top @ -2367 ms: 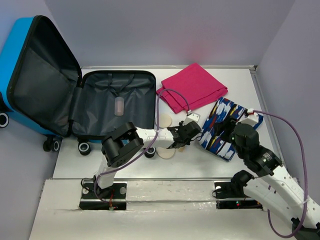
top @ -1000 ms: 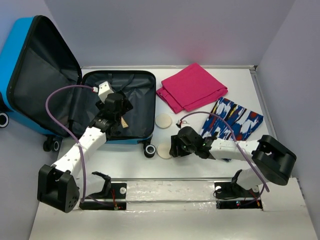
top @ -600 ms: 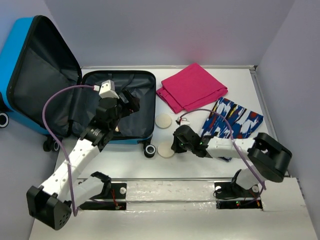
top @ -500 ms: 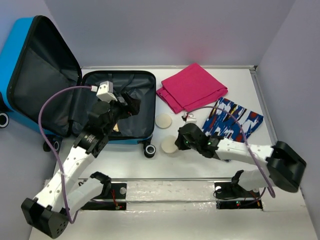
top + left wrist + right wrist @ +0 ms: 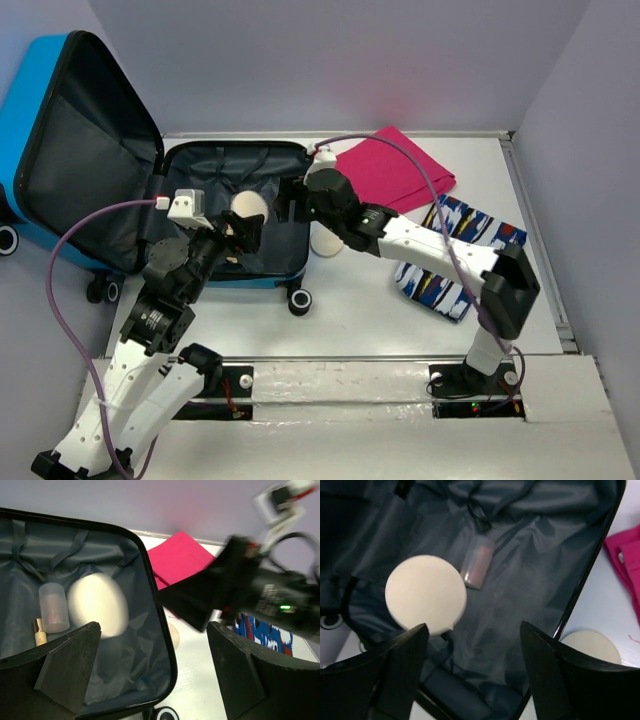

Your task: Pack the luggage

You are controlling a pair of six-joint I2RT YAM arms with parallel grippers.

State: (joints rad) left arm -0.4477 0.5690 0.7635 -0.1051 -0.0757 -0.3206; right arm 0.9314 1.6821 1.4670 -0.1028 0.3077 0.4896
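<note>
The blue luggage [image 5: 235,146] lies open, lid propped up at the left. A cream disc [image 5: 247,203] is in mid-air over the grey-lined half, touching neither gripper. It shows beside a clear bottle [image 5: 53,607] in the left wrist view and as the disc [image 5: 426,592] in the right wrist view. My right gripper [image 5: 292,202] hovers open over the luggage's right rim [image 5: 580,595], nothing between its fingers. My left gripper [image 5: 243,233] stands open over the luggage, also empty.
A second cream disc [image 5: 325,243] lies on the table right of the luggage, partly under my right arm. A folded pink cloth [image 5: 400,170] is at the back right. A blue, white and red patterned cloth [image 5: 460,260] lies nearer. A small gold-capped item [image 5: 39,630] rests in the lining.
My right gripper took a disc from the table, carried it left over the luggage and opened; the disc is now free in mid-air. My left arm rose and moved left over the luggage, jaws wide.
</note>
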